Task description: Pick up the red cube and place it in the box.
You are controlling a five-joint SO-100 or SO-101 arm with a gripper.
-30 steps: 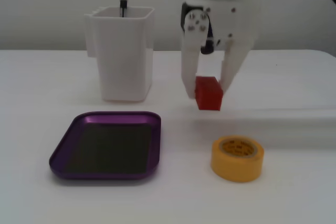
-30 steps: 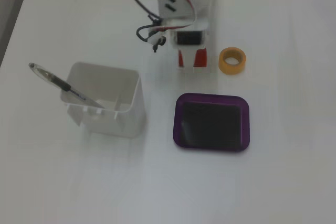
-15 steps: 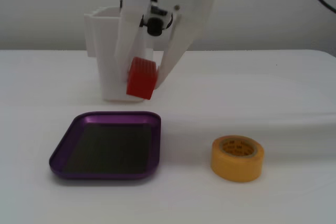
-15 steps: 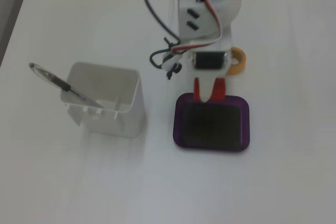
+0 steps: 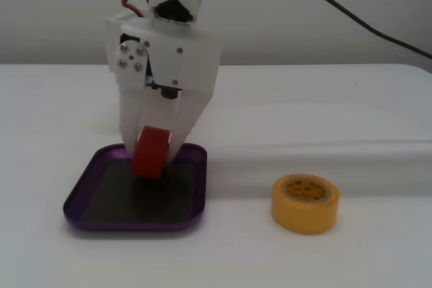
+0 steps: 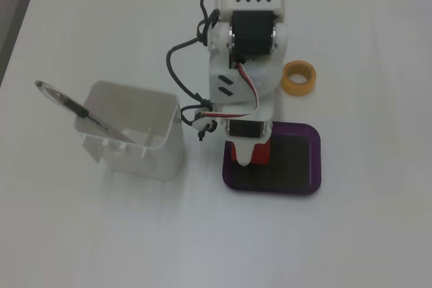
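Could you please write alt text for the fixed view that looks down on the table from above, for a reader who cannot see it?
A white robot arm's gripper holds the red cube over the left part of the purple tray on a white table. A yellow tape roll lies beyond the tray, and a white container with a pen stands to the left.

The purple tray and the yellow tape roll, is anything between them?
No. Between the purple tray and yellow tape roll is only bare white table, in both fixed views.
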